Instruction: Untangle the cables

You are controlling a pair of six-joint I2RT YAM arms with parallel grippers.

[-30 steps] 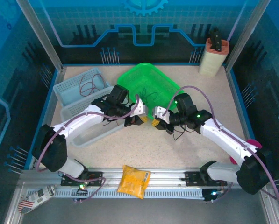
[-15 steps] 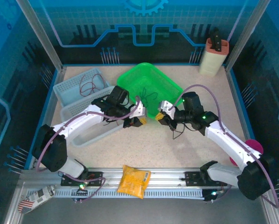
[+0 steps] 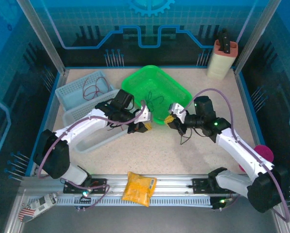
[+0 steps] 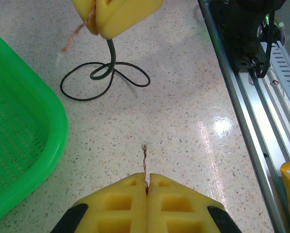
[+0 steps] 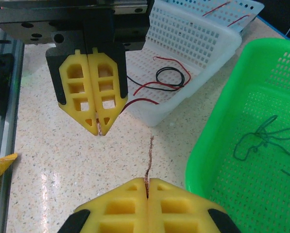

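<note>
I have both claws clenched, nose to nose and just apart, over the middle of the table [image 3: 149, 155]. The left gripper [image 4: 145, 177] grasps a hair-thin brown strand [image 4: 145, 160] whose free end pokes out toward 12 o'clock in its wrist view. The right gripper [image 5: 147, 180] grasps a brown tail [image 5: 149, 150] of its own. A dark green cable [image 4: 111, 56] hangs from the same fingers into a loose double loop on the table, at about 5 o'clock of that claw from overhead. I cannot tell whether the two brown pieces are one wire. Other cables lie well apart: a dark green wire [image 5: 256, 137] in the green basket [image 3: 174, 85] at 12 o'clock, and red and black wires [image 5: 170, 77] in the white basket [image 5: 193, 48] at 9 o'clock.

My worries:
- So little brown shows beyond each pinch that a sideways tug may slip it free.
- A hard pull could snap something this thin.
- If I lift the right arm, the hanging loop may cinch into a knot or catch the green basket's rim.
- With the fingertips so close, a small misjudged move would bump them together
</note>
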